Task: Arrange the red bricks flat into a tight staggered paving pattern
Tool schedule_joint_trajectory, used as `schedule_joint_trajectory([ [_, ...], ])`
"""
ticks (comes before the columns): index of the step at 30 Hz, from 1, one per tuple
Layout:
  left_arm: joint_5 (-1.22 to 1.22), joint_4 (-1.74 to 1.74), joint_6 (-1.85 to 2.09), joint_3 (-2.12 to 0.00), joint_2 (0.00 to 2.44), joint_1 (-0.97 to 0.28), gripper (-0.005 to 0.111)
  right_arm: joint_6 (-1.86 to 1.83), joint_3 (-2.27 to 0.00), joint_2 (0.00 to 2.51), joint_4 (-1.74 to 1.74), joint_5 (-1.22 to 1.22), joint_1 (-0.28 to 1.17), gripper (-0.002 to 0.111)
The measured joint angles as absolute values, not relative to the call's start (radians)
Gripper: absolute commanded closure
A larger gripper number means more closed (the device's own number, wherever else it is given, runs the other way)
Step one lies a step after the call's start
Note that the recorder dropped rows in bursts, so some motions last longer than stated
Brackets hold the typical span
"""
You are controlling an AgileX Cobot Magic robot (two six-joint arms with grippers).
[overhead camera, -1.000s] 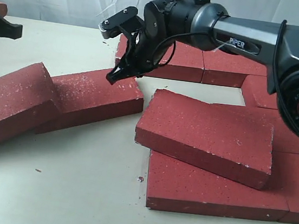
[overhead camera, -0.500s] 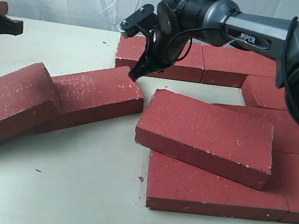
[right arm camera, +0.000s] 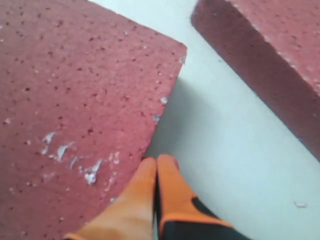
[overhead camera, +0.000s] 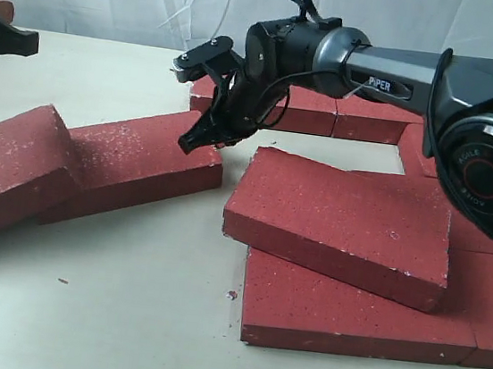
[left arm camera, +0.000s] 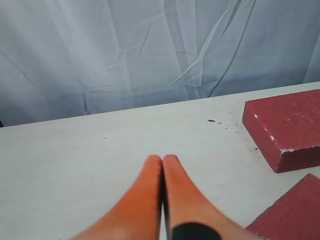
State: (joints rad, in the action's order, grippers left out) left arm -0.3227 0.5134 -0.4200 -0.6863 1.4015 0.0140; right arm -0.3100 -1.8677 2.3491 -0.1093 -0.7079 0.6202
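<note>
Slippage worries us: our right gripper (right arm camera: 156,161), tips pressed together, bears on one corner of the rough dark-red rectangular paving brick (overhead camera: 136,164), which could pivot askew

Stretched from right edge to upper centre, right gripper (overhead camera: 193,139) pinched closed, tips angled down; left gripper (left arm camera: 162,161) closed too.

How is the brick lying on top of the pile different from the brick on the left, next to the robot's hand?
The top brick rests crooked on the lower bricks; the left brick lies low on the table. The right hand, shut, is at the left brick's edge; nothing touches the top brick. The left brick shows more white speckles than the top brick. Both are dark red, rough and the same slab shape.
</note>
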Motion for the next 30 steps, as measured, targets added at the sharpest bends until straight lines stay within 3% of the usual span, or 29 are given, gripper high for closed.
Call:
schedule_joint_trajectory([
  [11, -0.346, 0.599, -0.508, -0.686, 1.401, 0.014, 0.107, -0.356, -1.868, 2.309, -0.092, -0.667, 0.652, 0.109],
  [21, -0.547, 1.227, -1.038, -0.679, 1.401, 0.006, 0.107, -0.283, -1.806, 2.057, 0.016, -0.904, 0.544, 0.109],
  [30, -0.246, 1.301, -1.092, -0.717, 1.401, -0.268, 0.107, -0.193, -1.341, 1.710, 0.040, -0.755, 0.422, 0.109],
])
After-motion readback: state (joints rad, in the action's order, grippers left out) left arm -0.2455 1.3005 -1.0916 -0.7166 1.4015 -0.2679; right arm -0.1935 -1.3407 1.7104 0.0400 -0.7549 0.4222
